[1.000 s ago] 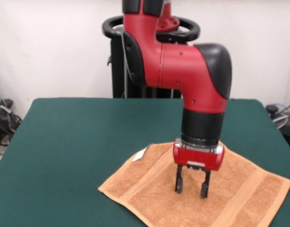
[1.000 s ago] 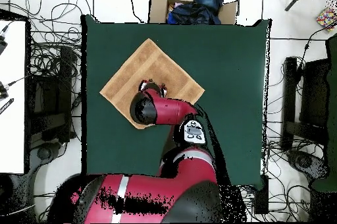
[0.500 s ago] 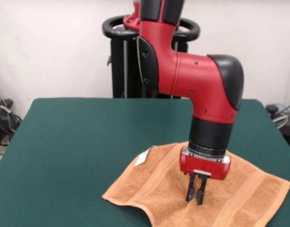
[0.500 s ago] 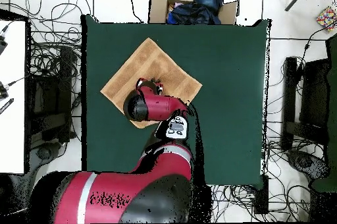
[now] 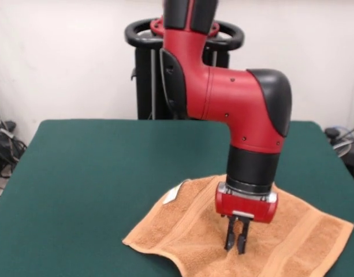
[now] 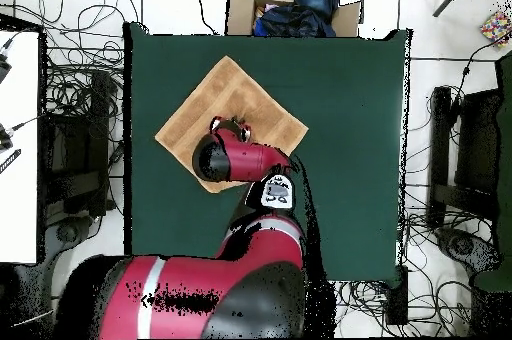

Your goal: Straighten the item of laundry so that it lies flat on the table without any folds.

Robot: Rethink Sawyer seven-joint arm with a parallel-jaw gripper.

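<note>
1. Nearest the front camera is the towel's (image 5: 194, 231) near edge. A second ago it lay as a clean flat line; now it curls and dips where the cloth has been tugged, and the corner below my hand looks drawn inward.

2. Just behind that edge, my hand (image 5: 237, 239) stands on the middle of the towel. A second ago its fingers were spread wide; half a second ago they came together, and they are pressed together now — pinching, as far as I can judge, a small pleat of terry, though the pinched cloth itself is too small to make out.

3. Between the last half-second and now my wrist has shifted slightly toward the white tag's (image 5: 172, 193) side and seems no higher, so I read this as the start of a drag.

4. The towel lies on the green surface (image 5: 96, 167), toward the front camera's near right. From above it shows as a diamond (image 6: 215, 106), partly hidden under my arm, well inside the surface's borders.

5. What this means: the towel was close to flat already, and my grip in its centre risks bunching it rather than smoothing it — the rumpled near edge is the sign. I judge the next move must be gentle, or the pinch released.

6. Farthest back, my pedestal stands against the pale wall.
</note>
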